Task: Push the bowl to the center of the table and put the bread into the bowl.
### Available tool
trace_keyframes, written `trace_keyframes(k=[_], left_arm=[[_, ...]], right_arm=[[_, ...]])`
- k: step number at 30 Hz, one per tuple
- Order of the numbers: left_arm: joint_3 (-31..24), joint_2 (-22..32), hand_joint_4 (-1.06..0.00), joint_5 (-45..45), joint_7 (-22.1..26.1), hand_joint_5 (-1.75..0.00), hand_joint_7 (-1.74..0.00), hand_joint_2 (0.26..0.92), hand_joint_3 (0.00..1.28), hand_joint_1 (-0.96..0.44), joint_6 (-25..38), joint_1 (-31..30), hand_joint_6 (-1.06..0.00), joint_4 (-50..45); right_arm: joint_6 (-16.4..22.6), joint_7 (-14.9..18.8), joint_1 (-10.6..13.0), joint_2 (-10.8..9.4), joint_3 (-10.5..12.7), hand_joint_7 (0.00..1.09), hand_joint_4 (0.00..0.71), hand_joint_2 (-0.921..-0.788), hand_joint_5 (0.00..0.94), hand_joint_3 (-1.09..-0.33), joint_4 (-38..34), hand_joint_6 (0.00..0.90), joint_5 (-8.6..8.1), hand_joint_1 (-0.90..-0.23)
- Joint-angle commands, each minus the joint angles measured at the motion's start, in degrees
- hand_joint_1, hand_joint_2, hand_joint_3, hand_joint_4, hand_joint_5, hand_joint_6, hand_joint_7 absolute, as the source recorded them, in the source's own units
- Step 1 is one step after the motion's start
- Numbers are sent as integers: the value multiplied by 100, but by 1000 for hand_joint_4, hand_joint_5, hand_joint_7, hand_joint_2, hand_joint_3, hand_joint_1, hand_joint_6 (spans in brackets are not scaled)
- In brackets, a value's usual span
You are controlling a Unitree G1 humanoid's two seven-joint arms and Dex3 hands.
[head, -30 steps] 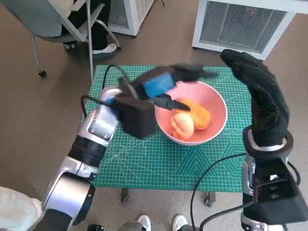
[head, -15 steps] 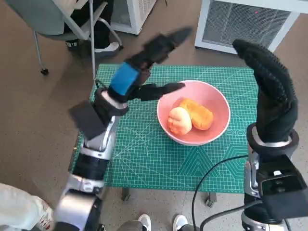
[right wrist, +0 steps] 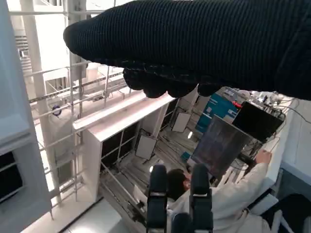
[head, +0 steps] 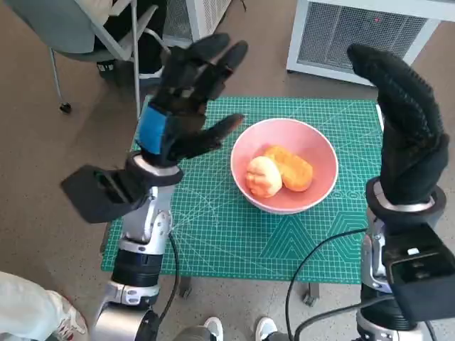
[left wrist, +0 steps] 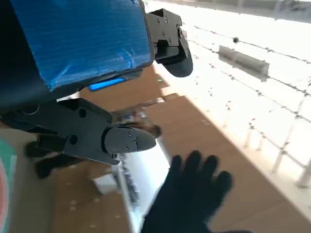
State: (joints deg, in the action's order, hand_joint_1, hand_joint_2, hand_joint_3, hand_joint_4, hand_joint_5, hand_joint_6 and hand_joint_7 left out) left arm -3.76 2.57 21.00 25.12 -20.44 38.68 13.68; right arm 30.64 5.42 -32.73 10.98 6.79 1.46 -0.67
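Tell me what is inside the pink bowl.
The pink bowl holds two pieces of bread: a pale round bun and an orange oblong roll, touching. The bowl floor beneath them is covered.

Left hand [head: 186,99]: black plastic shell, blue tape patch over its back, small screws visible in the fingers [left wrist: 129,141]. Left forearm [head: 142,234]: silver-grey segments with black joint rings, black box-shaped module at the wrist. Right hand [head: 404,121]: black ribbed knitted glove. Right forearm [head: 398,277]: pale grey with black housing, black cables looping off it.
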Motion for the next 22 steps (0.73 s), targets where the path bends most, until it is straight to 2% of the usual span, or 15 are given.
trace_keyframes(k=[1,11,22], left_arm=[[-21,-69,-8,97,24,-746,-960,920,357,-291,56,-93,1,-219],[-6,-58,1,-17,-7,-779,-973,917,364,-297,67,-201,1,-414],[25,-16,1,-137,-51,-780,-977,912,369,-303,71,-314,1,-592]], right_arm=[[-130,2,-13,-3,2,703,361,-921,9,-718,-12,17,-117,-526],[-212,28,-68,17,-24,703,363,-921,9,-710,-8,21,-165,-546],[-229,10,-151,45,-30,703,355,-921,4,-709,-87,18,-103,-549]])
